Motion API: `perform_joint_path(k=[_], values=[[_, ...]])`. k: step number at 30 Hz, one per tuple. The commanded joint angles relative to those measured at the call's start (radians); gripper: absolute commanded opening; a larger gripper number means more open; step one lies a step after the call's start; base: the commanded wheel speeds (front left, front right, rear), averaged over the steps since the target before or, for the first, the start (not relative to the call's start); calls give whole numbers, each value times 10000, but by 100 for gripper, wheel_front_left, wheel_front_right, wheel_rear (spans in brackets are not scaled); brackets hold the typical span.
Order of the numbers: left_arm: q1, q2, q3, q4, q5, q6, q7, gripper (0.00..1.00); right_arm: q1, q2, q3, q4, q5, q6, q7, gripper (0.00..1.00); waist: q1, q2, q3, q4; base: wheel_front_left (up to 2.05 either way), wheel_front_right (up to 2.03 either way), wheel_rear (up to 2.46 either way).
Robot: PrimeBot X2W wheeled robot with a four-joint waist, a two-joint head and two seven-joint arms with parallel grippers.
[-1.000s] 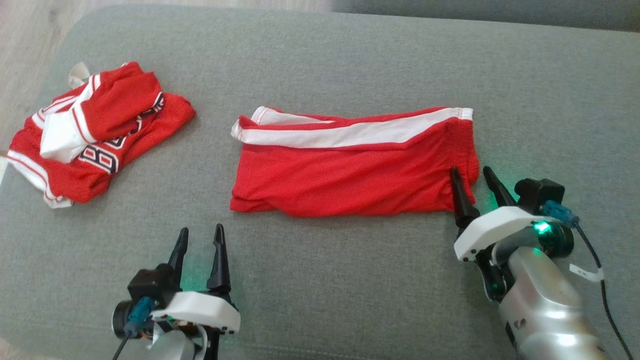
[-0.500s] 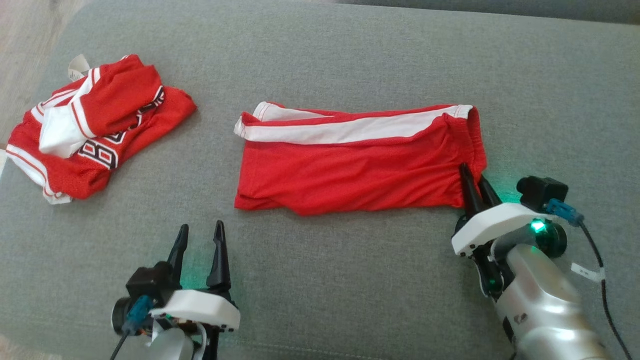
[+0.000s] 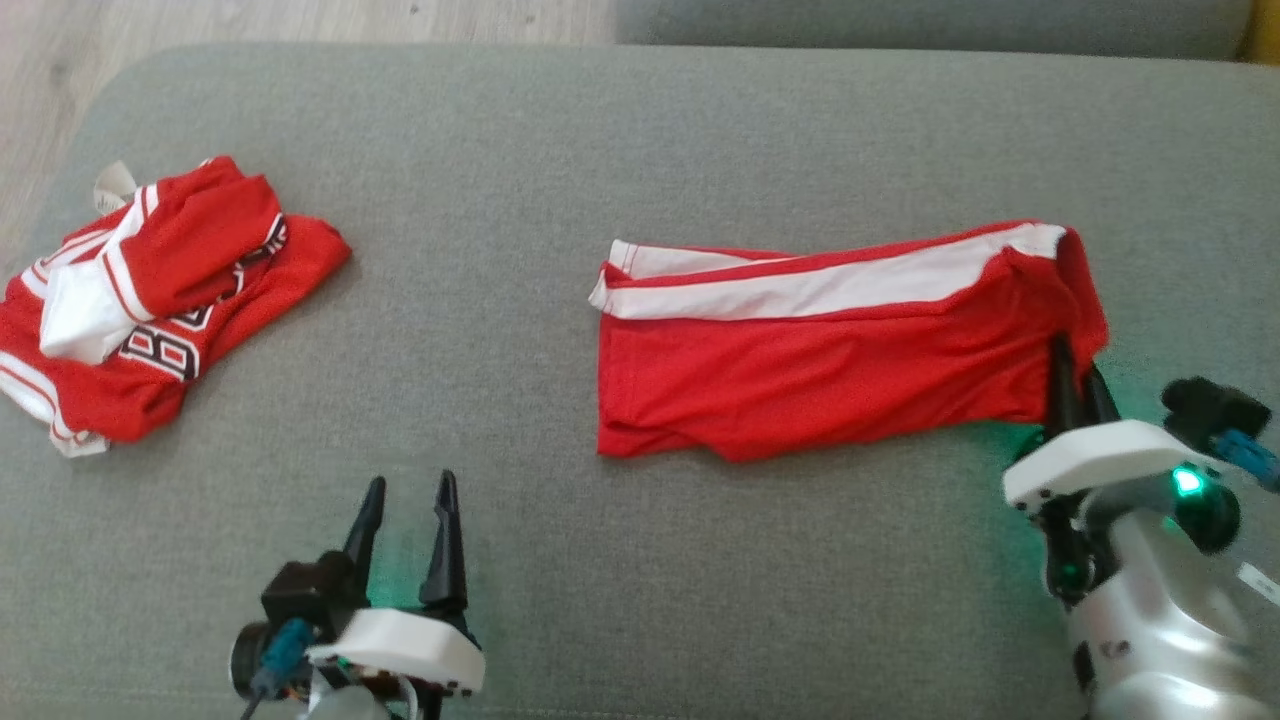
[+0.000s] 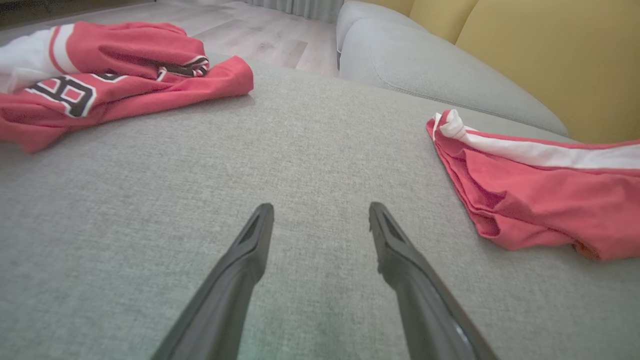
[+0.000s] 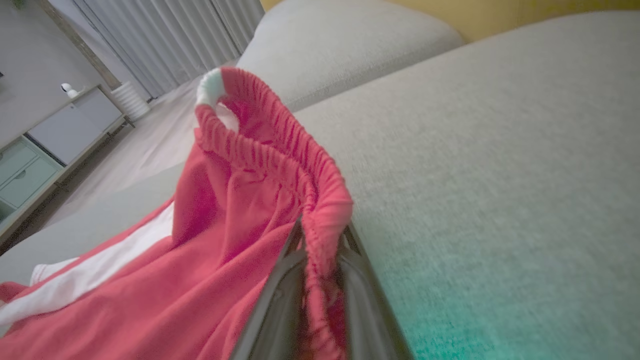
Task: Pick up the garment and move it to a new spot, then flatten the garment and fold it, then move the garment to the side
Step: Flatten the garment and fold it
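we see the red shorts (image 3: 810, 370) lying folded lengthwise on the grey sofa seat (image 3: 600, 130), right of centre in the head view, with the white side stripe (image 3: 820, 290) along the far edge. our right gripper (image 3: 1078, 372) is clamped on the shorts' right end. the right wrist view makes plain what the head view leaves vague: the two dark fingers (image 5: 280, 300) pinch the gathered elastic waistband (image 5: 280, 150), which is lifted off the seat and stands up in an arch.

our left gripper (image 3: 408, 492) sits over bare seat at the lower left, jaws spread wide and holding nothing, well apart from the shorts. the left wrist view shows the shorts' hem end (image 4: 480, 210) in stacked layers resting on the seat.

a crumpled red jersey (image 3: 150, 300) with white trim and dark numerals lies at the seat's far left, well apart from the shorts. beyond the seat we see wooden floor (image 3: 250, 20); the wrist views add a yellow backrest (image 4: 550, 55), pale curtains (image 5: 165, 35) and a low cabinet (image 5: 40, 145).
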Motion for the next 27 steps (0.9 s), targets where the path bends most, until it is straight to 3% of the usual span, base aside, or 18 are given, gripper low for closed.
perform_joint_path(k=[1,6,12,22,23,24,25,27], values=[[-98,105,193,-189,27,-3,-26,100,-344,110,392,-365,9,-7,-53,0,0,-1,-96,-62,0,0,0],[1,105,-115,-59,-118,29,-26,100,-414,395,2037,-1121,1241,-7,64,0,0,-1,-337,13,0,0,0],[88,105,-383,11,-282,80,-26,100,-464,483,3985,-2051,2474,-7,177,0,0,-1,-560,739,0,0,0],[258,105,-410,206,-238,75,-26,100,-1420,499,5878,-849,2890,-7,131,0,0,-1,-475,2485,0,0,0],[277,105,-420,222,-243,73,-26,100,-1500,499,6041,-599,2873,-7,137,4,0,-1,-471,2610,0,0,0],[297,105,-437,228,-250,77,-26,100,-1563,499,6170,-387,2904,-7,131,92,0,-1,-470,2712,0,0,0],[309,105,-446,233,-254,69,-26,100,-1626,500,6276,-227,2959,-7,117,100,0,-1,-461,2785,0,0,0],[325,104,-435,217,-248,73,-26,100,-1713,500,6475,-81,3084,-7,62,100,0,-1,-470,2835,0,0,0]])
